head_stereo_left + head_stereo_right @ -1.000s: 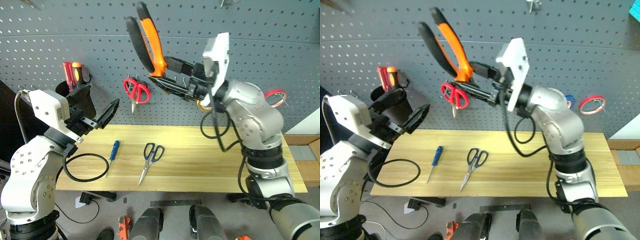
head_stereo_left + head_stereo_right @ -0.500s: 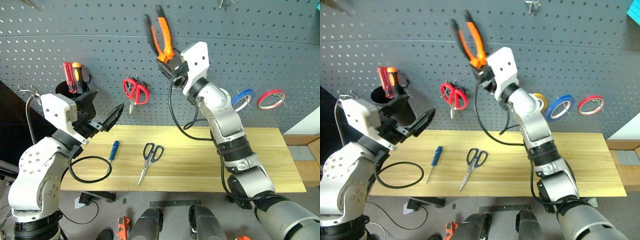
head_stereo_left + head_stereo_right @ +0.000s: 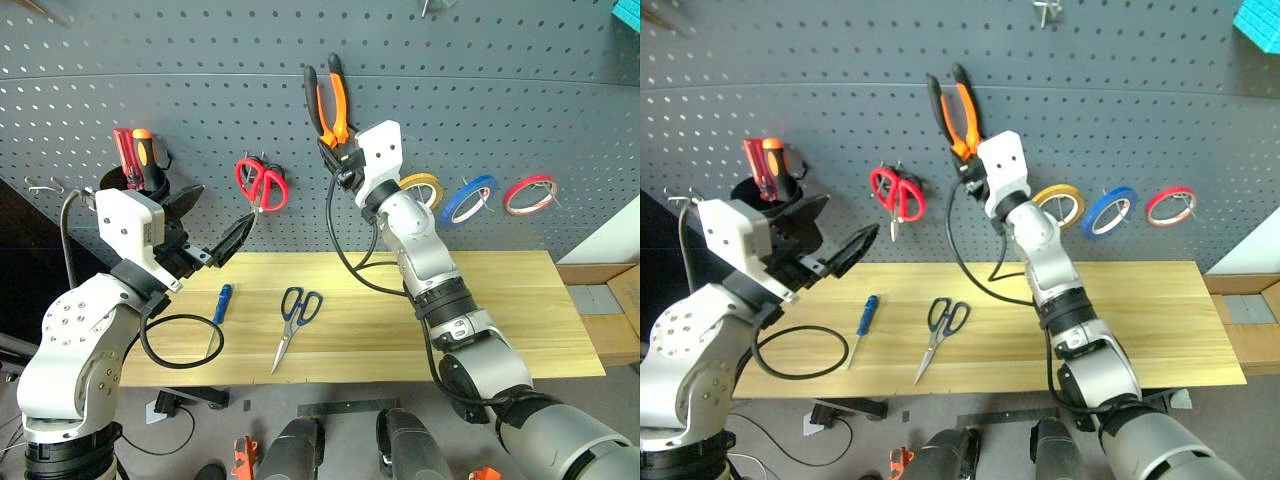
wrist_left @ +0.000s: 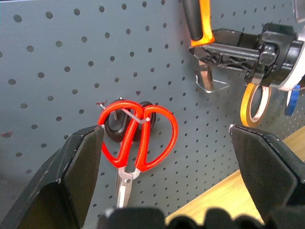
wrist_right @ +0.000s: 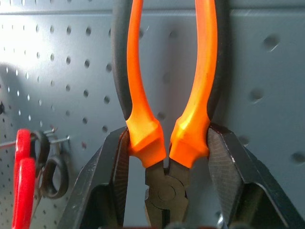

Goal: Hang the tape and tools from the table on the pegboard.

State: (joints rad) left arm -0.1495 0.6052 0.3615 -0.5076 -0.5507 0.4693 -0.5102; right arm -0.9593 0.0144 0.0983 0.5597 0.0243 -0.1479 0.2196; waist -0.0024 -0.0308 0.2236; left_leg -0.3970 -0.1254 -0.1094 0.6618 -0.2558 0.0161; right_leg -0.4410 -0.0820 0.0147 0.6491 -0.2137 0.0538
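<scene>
The pliers' [image 5: 167,143] head, all but the tip, is visible between the right gripper's fingers [image 5: 233,176] (handle tops cut off); whether they touch a hook is unclear.

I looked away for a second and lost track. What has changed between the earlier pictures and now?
The right gripper, still shut on the pliers, has carried them away from the camera, up against the pegboard, handles now pointing up rather than leaning left. The left gripper stays open and hardly moved. The blue-handled scissors and blue screwdriver lie where they were on the table.
</scene>
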